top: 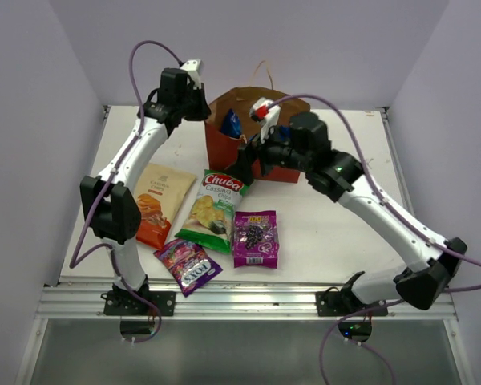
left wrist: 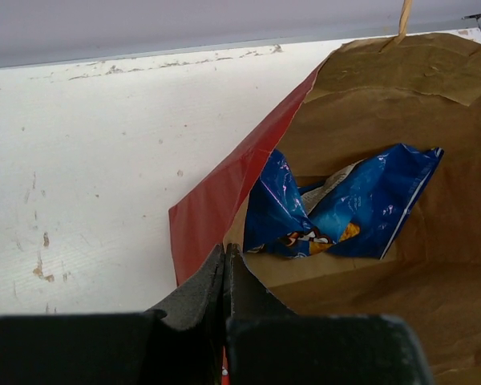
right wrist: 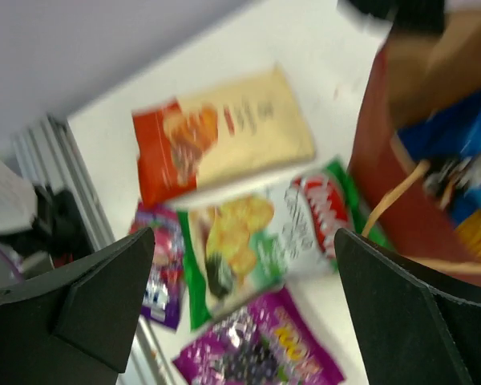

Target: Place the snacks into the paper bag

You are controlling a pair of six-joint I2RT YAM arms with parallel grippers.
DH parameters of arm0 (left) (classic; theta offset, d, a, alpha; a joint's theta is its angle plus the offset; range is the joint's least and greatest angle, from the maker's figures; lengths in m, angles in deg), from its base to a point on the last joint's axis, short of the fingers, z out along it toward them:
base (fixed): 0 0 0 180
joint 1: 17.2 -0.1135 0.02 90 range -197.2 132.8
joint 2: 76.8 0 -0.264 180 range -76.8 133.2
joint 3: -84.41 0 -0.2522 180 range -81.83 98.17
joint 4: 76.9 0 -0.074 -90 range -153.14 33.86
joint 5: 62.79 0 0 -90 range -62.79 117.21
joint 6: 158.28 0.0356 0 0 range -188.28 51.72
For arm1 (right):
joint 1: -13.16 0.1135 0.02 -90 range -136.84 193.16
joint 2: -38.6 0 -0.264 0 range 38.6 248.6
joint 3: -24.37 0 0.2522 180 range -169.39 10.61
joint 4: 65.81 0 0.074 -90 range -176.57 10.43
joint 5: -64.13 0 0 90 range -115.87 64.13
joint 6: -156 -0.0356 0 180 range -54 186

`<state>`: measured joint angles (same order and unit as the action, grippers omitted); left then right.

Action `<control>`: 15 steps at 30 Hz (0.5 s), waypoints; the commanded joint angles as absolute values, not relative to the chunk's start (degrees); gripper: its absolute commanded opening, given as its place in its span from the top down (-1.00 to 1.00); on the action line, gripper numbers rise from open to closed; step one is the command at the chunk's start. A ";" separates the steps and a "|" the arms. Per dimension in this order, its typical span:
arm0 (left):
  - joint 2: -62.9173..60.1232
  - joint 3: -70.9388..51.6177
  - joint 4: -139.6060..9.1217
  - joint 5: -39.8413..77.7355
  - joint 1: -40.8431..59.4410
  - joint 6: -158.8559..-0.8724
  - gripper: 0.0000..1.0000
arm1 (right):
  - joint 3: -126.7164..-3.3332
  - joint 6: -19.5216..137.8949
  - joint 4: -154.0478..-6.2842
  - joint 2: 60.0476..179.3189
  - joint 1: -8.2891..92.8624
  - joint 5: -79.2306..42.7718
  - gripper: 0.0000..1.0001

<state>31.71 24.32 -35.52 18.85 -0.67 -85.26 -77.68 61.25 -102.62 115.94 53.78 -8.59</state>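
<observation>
The reddish-brown paper bag (top: 276,164) stands open at the back centre. The blue Doritos packet (top: 230,123) lies inside it and shows in the left wrist view (left wrist: 337,208). My left gripper (top: 204,110) is shut on the bag's left rim (left wrist: 216,200). My right gripper (top: 244,170) hangs open and empty just in front of the bag, above the Chuba packet (top: 215,207). The beige-orange packet (top: 156,200) and two purple candy packs (top: 255,238) (top: 188,265) lie flat on the table. The right wrist view is blurred and shows the Chuba packet (right wrist: 256,241) between my open fingers (right wrist: 104,297).
The white table (top: 337,233) is walled on three sides. A metal rail (top: 248,301) runs along the front edge by the arm bases. A looped string handle (right wrist: 393,200) hangs over the bag's front face.
</observation>
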 commanded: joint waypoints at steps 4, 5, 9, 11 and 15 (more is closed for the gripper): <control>29.90 22.94 -35.10 18.42 -0.06 -85.34 1.00 | -62.79 56.16 -104.71 119.11 55.17 -7.67 -0.97; 29.81 22.67 -35.01 18.42 0.03 -85.34 1.00 | -61.30 56.16 -104.79 119.37 55.17 -8.29 -0.97; 29.02 21.27 -35.01 18.51 0.20 -85.25 1.00 | -55.76 56.68 -104.89 122.09 55.26 -7.24 -0.95; 28.58 20.48 -35.01 18.51 0.20 -85.25 1.00 | -54.70 56.34 -102.35 123.67 55.17 -6.36 -0.93; 28.05 19.60 -34.75 18.51 0.20 -85.16 1.00 | -53.64 54.67 -97.77 127.10 55.35 -3.82 -0.92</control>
<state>29.76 20.97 -36.53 18.83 -0.18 -85.23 -53.92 56.57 -103.56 125.30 54.90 -7.11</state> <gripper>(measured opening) 0.007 0.964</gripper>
